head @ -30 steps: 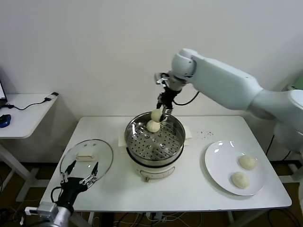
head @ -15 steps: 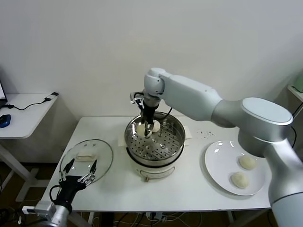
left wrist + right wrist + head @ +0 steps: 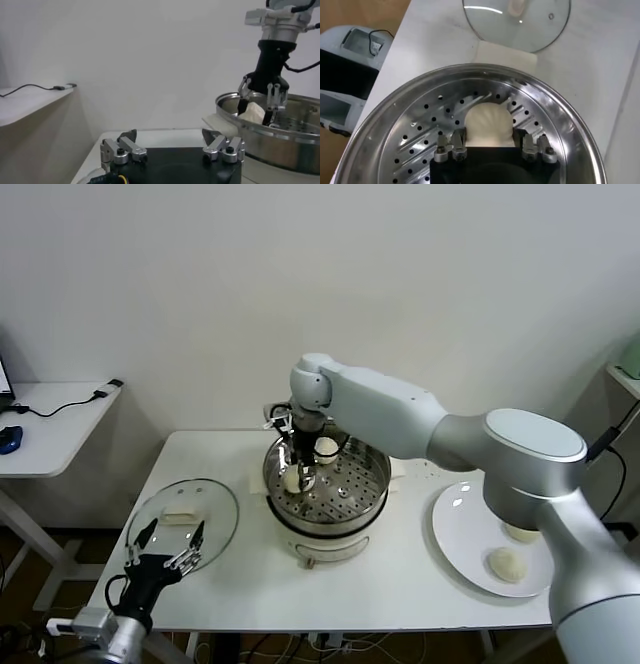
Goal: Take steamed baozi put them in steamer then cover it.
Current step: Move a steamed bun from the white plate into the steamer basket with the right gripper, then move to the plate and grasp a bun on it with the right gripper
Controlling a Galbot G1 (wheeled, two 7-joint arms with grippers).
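Inside steamer (image 3: 345,494) rim, right gripper (image 3: 297,475) straddling baozi (image 3: 489,124)

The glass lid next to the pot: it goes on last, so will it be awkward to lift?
Probably somewhat. The glass lid lies flat on the table, so its rim gives little to grab; the cream handle looks the better hold. Smooth glass is likely slippery, breakable and heavy for its size.

Our right arm stretched across and bent down into the round shiny stainless-steel steamer (image 3: 327,484), our right gripper (image 3: 298,475) low inside its left part, fingers parted astride a pale bun, our left gripper (image 3: 165,562) parked well left of the steamer, fingers spread
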